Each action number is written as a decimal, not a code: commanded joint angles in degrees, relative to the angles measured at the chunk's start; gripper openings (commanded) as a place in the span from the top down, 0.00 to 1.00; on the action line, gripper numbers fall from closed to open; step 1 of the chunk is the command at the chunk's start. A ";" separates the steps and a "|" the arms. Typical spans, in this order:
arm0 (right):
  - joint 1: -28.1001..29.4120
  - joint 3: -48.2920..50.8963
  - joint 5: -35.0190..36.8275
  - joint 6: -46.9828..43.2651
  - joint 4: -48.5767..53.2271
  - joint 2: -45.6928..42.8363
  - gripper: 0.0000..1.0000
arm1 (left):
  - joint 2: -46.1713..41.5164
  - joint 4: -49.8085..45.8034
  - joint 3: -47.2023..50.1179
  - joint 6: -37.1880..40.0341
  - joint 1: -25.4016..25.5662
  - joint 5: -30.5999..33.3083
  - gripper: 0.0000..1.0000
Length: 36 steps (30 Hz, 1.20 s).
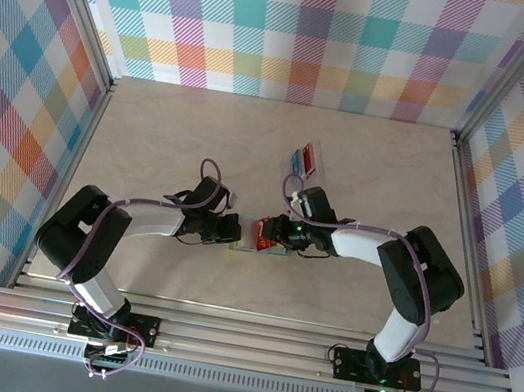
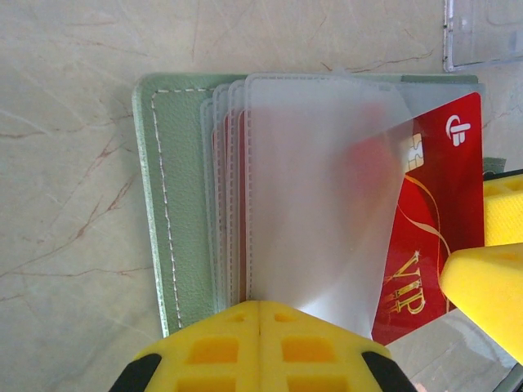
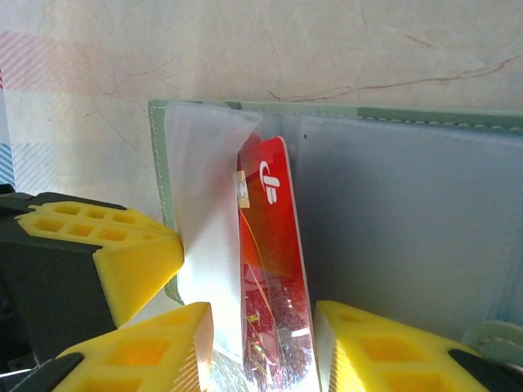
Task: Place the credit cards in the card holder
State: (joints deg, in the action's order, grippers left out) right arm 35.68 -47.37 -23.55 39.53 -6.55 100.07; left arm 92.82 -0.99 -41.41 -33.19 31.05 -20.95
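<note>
1. The green card holder (image 2: pixel 176 204) lies open on the worktop (image 1: pixel 170 139), about midway between the side edges and nearer the front edge
2. The left gripper (image 2: pixel 260 322) is clamped shut on the edge of a frosted sleeve (image 2: pixel 319 196), holding it raised from the other sleeves
3. A red card (image 2: pixel 441 204), lettered "VIP" in gold with a white logo and a chip, sits partway under that sleeve
4. The right gripper (image 3: pixel 263 343) has its jaws parted either side of the red card; whether they touch it is hard to tell
5. More red and blue cards (image 1: pixel 301 159) lie in a clear tray (image 1: pixel 319 150) nearer the back edge
</note>
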 commanded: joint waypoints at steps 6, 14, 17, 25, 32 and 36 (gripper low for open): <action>-1.31 -2.28 -2.60 -2.61 0.84 2.02 0.69 | 1.93 -4.83 0.89 0.19 0.26 3.11 1.00; -1.49 -2.39 -2.17 -2.50 1.30 2.56 0.96 | 1.73 -4.98 0.92 0.30 0.30 3.20 1.00; -1.49 -0.96 -1.75 -1.20 0.21 2.17 1.00 | 1.70 -4.90 0.91 0.29 0.27 3.02 1.00; -1.40 2.94 -1.97 4.86 -4.38 1.67 1.00 | 1.58 -4.72 0.90 0.38 0.29 2.84 1.00; -1.34 5.16 -0.82 7.20 -5.91 0.79 1.00 | 1.68 -4.70 0.93 0.24 0.27 2.68 1.00; -1.40 4.81 -0.27 7.71 -5.75 1.84 1.00 | 1.47 -4.71 1.00 0.39 0.32 2.67 1.00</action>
State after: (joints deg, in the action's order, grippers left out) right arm 34.46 -43.86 -25.96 45.43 -15.07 101.06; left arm 92.79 -0.97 -41.43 -33.19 31.05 -20.97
